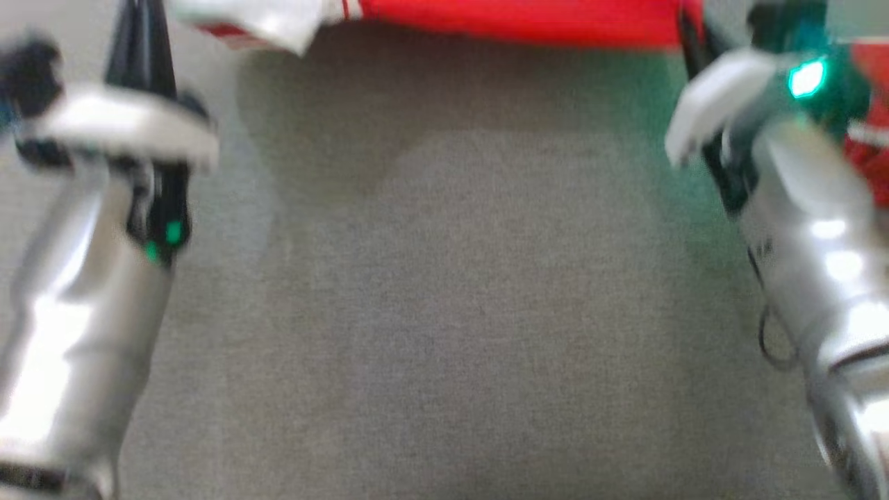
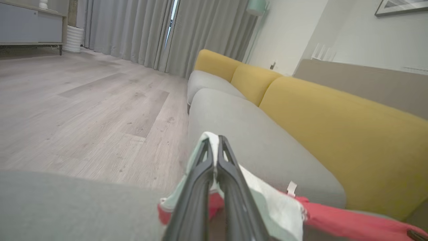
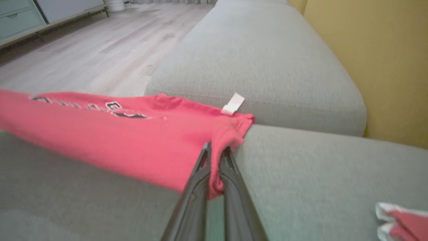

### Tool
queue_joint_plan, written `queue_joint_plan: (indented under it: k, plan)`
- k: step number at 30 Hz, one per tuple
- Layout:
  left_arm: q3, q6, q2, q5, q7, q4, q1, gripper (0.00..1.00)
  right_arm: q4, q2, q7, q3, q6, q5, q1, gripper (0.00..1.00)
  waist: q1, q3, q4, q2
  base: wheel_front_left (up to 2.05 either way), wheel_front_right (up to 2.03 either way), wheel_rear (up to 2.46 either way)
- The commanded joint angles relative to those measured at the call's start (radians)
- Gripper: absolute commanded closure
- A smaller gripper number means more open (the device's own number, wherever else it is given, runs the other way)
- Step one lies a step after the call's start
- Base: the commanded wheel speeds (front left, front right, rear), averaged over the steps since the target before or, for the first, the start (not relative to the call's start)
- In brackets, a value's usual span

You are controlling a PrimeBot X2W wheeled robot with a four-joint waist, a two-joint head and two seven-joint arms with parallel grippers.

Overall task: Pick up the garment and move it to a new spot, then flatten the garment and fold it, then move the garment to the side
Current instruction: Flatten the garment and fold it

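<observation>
Setting: grey sofa seat [image 1: 444, 312] spreads out below me, with yellow back cushions [image 2: 334, 127] behind it and a pale wood floor [image 2: 83, 100] and grey curtains [image 2: 140, 30] beyond.
Garment: red garment [image 1: 528, 21] with white trim, drawn out in a long band across the far edge of the seat in the head view, strung between my two arms. A small white tag [image 3: 234, 103] stands up at its edge.
Left arm: my left forearm [image 1: 76, 292] rises from the lower left of the head view, wrist reaching forward toward the garment's white end.
Left grip: my left fingers [image 2: 205, 155] are pressed together, white cloth pinched between the tips and red cloth bunched beneath.
Right arm: my right forearm [image 1: 819, 229] slants up from the lower right, a green light [image 1: 806, 78] glowing at the wrist.
Right grip: my right fingers [image 3: 228, 167] are clamped on a bunched red corner, over the near seat cushion.
Elsewhere: a red-and-white fold of cloth [image 3: 401, 221] lies on the seat; whether it is part of the same garment I cannot tell.
</observation>
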Motion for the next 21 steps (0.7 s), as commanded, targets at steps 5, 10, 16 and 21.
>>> queue_joint_plan:
  k: [5, 10, 16, 21]
  plan:
    - [-0.002, -0.006, 0.097, -0.117, 0.035, -0.118, 0.171, 1.0, -0.114, -0.041, 0.06, 0.144, -0.001, 0.159, 0.167, 1.0, 0.0002, -0.146, 0.021, 0.0, 0.0, 0.0, 0.0]
    - [-0.04, -0.006, 0.153, -0.15, 0.063, -0.214, 0.36, 1.0, -0.269, -0.135, 0.135, 0.277, -0.001, 0.334, 0.332, 1.0, 0.0002, -0.221, 0.024, 0.0, 0.0, 0.0, 0.0]
    - [-0.082, 0.01, 0.229, -0.16, 0.118, -0.369, 0.564, 1.0, -0.456, -0.275, 0.215, 0.417, -0.001, 0.504, 0.487, 1.0, 0.0002, -0.291, 0.029, 0.0, 0.0, 0.0, 0.0]
    - [-0.121, 0.044, 0.303, -0.164, 0.179, -0.509, 0.723, 1.0, -0.575, -0.369, 0.297, 0.498, -0.001, 0.606, 0.578, 1.0, 0.0002, -0.345, 0.023, 0.0, 0.0, 0.0, 0.0]
